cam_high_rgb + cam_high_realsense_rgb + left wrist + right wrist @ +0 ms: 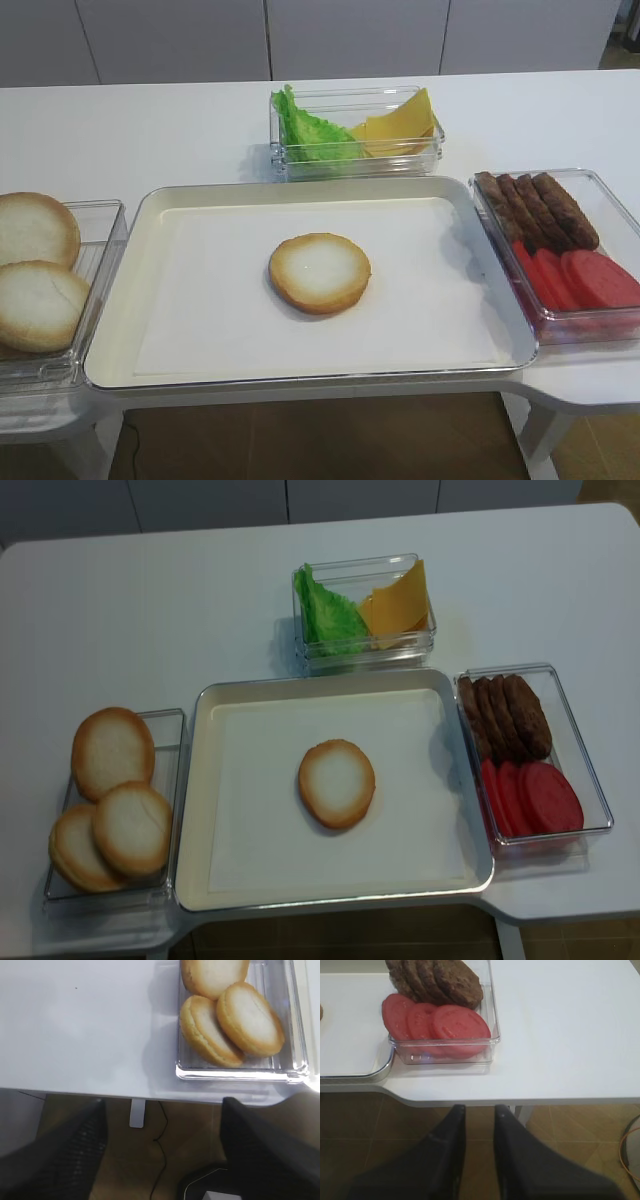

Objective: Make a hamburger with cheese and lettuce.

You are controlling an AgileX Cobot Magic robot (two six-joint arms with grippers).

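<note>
Exterior high: bun half [319, 273] flat, face-up.

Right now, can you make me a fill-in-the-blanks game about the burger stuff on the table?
1. The bun half lies alone in the middle of the ____.
2. The lettuce shares a clear box with the ____.
3. The red slices share a box with the brown ____.

Missing words: tray; cheese; patties.

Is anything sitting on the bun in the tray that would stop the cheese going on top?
No. The bun lies alone on the tray with a bare face. The cheese waits in its box behind the tray, and nothing visible lies between them.
</note>
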